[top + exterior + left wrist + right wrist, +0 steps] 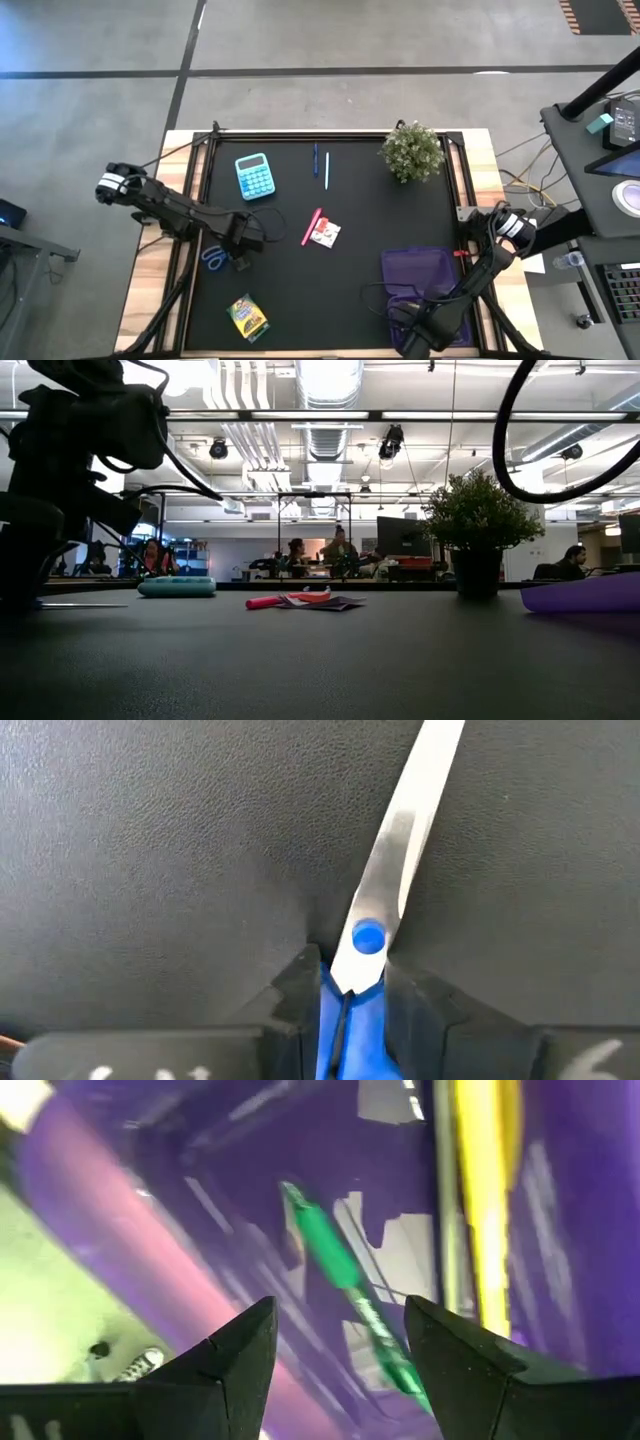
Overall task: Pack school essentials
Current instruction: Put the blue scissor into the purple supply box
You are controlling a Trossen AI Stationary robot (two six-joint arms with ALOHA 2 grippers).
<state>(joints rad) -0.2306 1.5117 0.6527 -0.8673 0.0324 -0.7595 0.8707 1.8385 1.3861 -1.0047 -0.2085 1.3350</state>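
Note:
Blue-handled scissors [213, 257] lie near the mat's left edge, and my left gripper [240, 252] is down on them, shut; their steel blades [400, 840] point away from it. My right gripper [415, 322] hovers open over the translucent purple case [420, 272] at the near right. Inside the case lie a green pen [345, 1280] and a yellow pen [485, 1210]. A pink marker [311, 226] and the white-and-red packet [325, 233] lie mid-mat. Two blue pens [320, 165] lie farther back. The yellow-green crayon box [247, 317] sits near the front edge. My left gripper [350, 970] pinches the scissors between its two fingers at the blue neck [350, 1010] just behind the pivot screw, on the handle side. The fingers come from above and close across the scissors. The blades seem to rest flat on the mat.
A teal calculator [253, 176] sits at the far left of the mat and a bushy potted plant [412, 152] at the far right corner. Cables trail across the mat by both arms. People sit at desks in the room beyond the table.

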